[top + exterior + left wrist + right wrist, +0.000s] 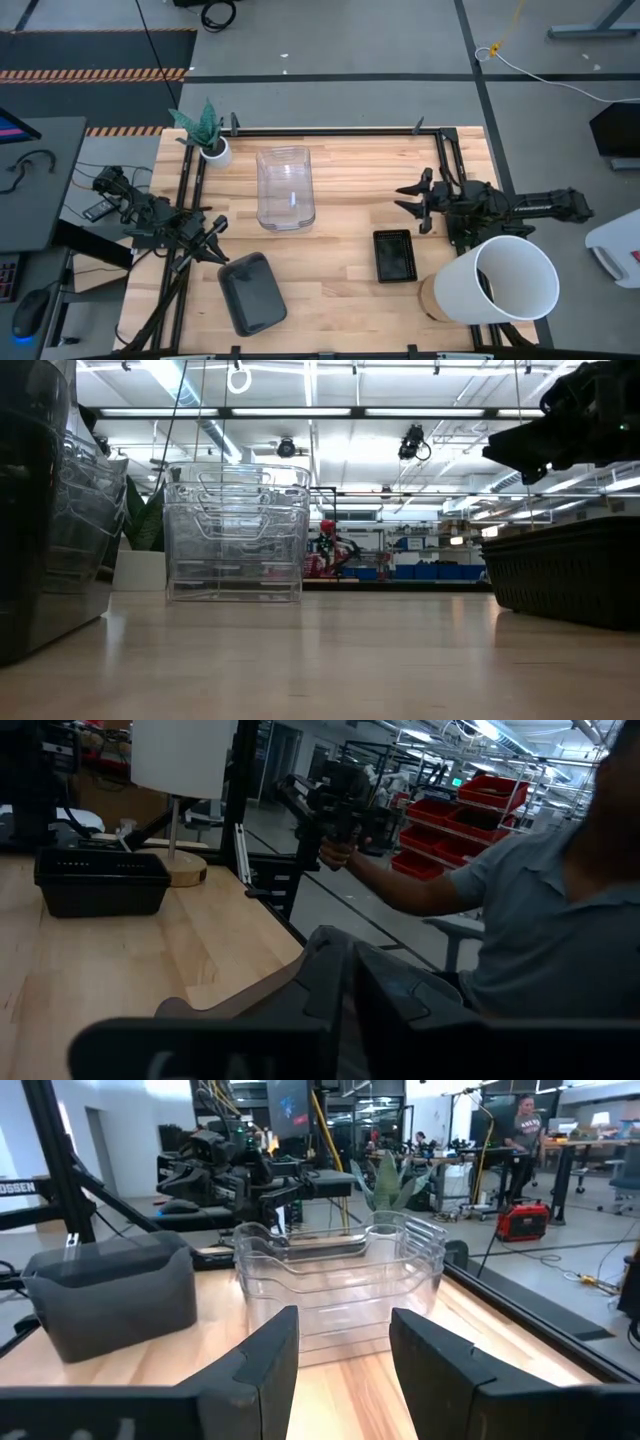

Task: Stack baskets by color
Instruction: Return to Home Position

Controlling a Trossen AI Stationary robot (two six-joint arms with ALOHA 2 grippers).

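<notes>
Hanging empty, the part-open right gripper (pixel 408 200) and shut left gripper (pixel 217 238) flanked light, stiff, slippery-looking clear baskets (pixel 285 187), likely best pinched at a rim wall.

Stacked clear baskets (pixel 236 530) stand mid-table, grey baskets (pixel 45 510) at left, black baskets (pixel 570 572) at right, right gripper (pixel 510 460) raised nearby.
</notes>
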